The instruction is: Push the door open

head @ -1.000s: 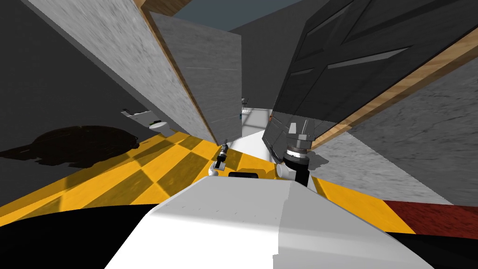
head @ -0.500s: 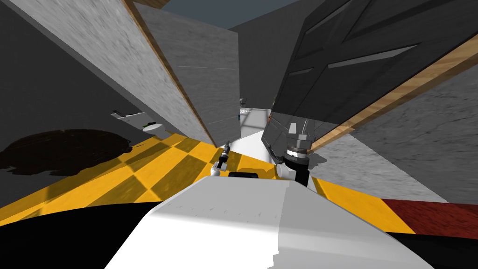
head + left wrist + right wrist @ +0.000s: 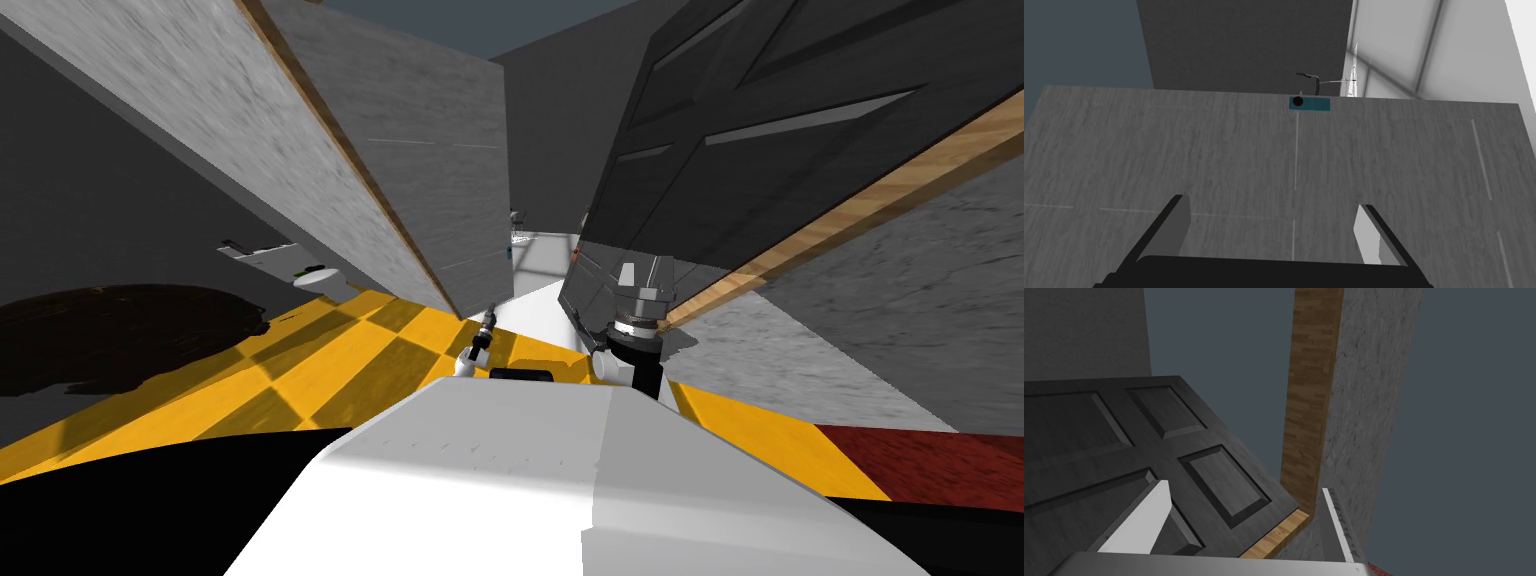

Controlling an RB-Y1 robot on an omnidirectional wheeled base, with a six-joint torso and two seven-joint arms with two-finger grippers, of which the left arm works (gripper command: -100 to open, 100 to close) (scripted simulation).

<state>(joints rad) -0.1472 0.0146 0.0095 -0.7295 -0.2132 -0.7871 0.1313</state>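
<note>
Head view: the robot is standing on a yellow checked floor [image 3: 330,350] at a doorway; the pushing step is in hand, I judge.
Right gripper [image 3: 642,272]: it is working low at the door's face, jaws spread wide and holding nothing; whether it is touching, I cannot tell.
Left gripper [image 3: 487,322]: it is pointing at a grey panel [image 3: 1224,150], jaws wide apart, empty.
Dark panelled door [image 3: 1124,438]: it is hanging by the wooden jamb [image 3: 1311,388] on the right, partly open.
Gap: a white floor [image 3: 545,262] is showing beyond.
Next move: it is calling, I think, for a steady forward press of the right arm.
</note>
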